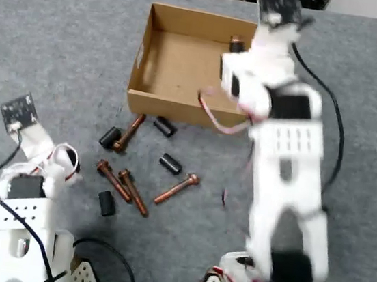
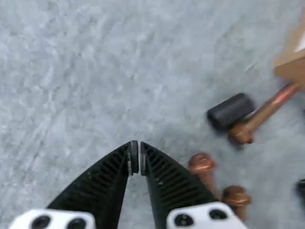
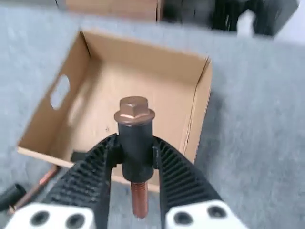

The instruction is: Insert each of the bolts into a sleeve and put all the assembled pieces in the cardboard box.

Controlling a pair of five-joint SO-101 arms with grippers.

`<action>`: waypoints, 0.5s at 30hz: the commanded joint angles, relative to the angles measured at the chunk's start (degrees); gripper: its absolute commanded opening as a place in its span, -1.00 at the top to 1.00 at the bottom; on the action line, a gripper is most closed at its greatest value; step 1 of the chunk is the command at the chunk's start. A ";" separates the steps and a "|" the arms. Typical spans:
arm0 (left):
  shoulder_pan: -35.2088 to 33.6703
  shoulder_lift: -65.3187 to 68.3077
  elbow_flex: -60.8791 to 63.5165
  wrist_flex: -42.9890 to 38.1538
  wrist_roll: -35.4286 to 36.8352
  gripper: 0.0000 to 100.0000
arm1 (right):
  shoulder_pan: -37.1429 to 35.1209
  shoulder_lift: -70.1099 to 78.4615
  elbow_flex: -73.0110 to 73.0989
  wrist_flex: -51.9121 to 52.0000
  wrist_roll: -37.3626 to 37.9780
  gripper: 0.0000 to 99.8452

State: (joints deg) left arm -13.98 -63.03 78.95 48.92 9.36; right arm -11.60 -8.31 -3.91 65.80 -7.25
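**Sleeved bolt held over the box**

The cardboard box [image 1: 165, 107] stands open at the far middle of the grey carpet [image 1: 69, 51]. The right arm [image 1: 286, 160] stretches out to it. The right gripper [image 3: 136, 143] is clenched on a black sleeve [image 3: 137, 155] with a copper bolt [image 3: 134, 112] through it, head up, above the box's right side. At near left the left gripper [image 2: 135, 157] hangs over the carpet, pinched together on nothing. Just right of it, near the box front, lie four loose bolts [image 1: 177, 188] and four loose sleeves [image 1: 170, 163].
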 commanded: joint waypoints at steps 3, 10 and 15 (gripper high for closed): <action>-0.53 -0.57 5.63 -3.69 -0.18 0.96 | 0.92 22.02 -29.49 16.18 0.09 1.00; -0.26 -0.57 8.79 -6.15 0.00 0.96 | 3.47 44.09 -51.21 21.27 -1.67 1.00; -0.26 -0.57 8.88 -6.15 0.09 0.96 | 4.70 57.80 -62.99 21.63 -1.58 1.00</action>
State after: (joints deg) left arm -13.98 -63.03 87.74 43.47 9.27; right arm -7.91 44.79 -58.07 87.08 -8.22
